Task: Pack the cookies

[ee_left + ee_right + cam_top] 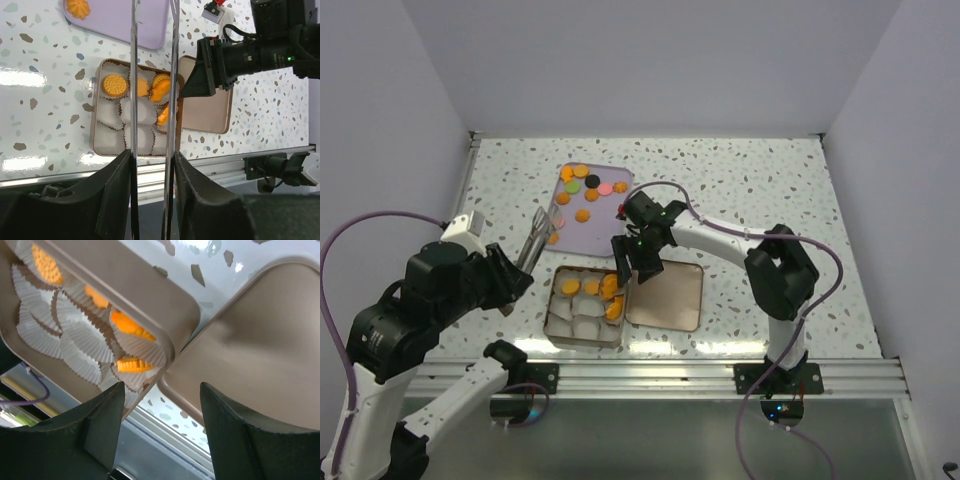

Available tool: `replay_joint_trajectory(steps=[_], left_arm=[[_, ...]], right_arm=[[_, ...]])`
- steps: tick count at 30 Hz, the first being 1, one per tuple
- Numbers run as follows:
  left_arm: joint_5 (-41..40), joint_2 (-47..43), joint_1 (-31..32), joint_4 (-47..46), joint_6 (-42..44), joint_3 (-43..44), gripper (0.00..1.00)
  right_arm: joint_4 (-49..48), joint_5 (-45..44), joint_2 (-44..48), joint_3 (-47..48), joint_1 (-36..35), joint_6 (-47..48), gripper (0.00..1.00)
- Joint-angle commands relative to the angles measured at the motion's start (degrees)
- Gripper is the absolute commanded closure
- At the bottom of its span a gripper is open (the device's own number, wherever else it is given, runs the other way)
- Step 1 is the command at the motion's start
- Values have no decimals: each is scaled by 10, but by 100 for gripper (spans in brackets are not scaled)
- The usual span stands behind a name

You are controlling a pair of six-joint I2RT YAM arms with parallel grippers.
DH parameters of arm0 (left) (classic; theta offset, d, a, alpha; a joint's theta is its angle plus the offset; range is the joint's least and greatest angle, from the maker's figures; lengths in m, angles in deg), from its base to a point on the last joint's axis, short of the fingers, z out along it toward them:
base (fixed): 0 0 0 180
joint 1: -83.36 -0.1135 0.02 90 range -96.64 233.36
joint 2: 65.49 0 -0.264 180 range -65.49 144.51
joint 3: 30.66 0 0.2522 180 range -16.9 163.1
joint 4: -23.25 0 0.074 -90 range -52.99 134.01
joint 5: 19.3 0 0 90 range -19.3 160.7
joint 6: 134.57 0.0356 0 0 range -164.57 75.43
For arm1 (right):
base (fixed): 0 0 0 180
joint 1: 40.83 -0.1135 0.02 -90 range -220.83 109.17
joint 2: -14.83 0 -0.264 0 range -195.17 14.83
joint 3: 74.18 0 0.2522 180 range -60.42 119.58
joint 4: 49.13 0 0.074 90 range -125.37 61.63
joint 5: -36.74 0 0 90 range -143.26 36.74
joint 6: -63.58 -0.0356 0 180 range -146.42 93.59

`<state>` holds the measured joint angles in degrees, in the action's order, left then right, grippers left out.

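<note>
Step in hand: filling the tin [552,318].

Right end effector [162,395] hovers over the tin's right edge, just beside the lid [670,295]. Its fingers are spread with nothing between them.

Left end effector [546,215]: holding metal tongs, nothing visibly held in them, tips near the left edge of the lilac tray [605,235].

Cookies [582,185]: most lie loose on the tray. A few orange ones sit in paper cups [135,112] along the tin's far and right sides.

Next move, likely: fetch another from the tray, since several cups are unfilled.

Obstruction: the right wrist sits to the right of tray and tin, so the left arm needs room.
</note>
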<state>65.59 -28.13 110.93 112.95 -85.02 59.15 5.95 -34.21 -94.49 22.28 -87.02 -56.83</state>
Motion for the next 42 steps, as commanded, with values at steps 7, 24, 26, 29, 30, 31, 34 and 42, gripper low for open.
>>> replay_joint_trajectory(steps=[7, 24, 26, 29, 30, 31, 34, 42], left_arm=[[5, -6, 4, -5, -19, 6, 60], [3, 13, 4, -5, -2, 4, 60], [2, 15, 4, -6, -2, 2, 60], [-1, 19, 3, -6, 1, 1, 60], [-1, 23, 3, -6, 4, 1, 60], [-2, 24, 4, -6, 5, 1, 60], [-2, 32, 4, -10, 10, 1, 61], [8, 54, 4, -40, 28, -20, 60]], right_arm=[[0, -80, -44, 53, -13, -29, 57], [59, -152, -49, 78, -4, 5, 82], [61, -155, -41, 70, 7, 8, 84], [62, -162, -27, 57, 25, 16, 84], [64, -164, -26, 55, 29, 23, 84], [66, -165, -23, 50, 40, 25, 84], [71, -171, -10, 35, 66, 37, 85], [83, -201, 48, -7, 118, 66, 86]])
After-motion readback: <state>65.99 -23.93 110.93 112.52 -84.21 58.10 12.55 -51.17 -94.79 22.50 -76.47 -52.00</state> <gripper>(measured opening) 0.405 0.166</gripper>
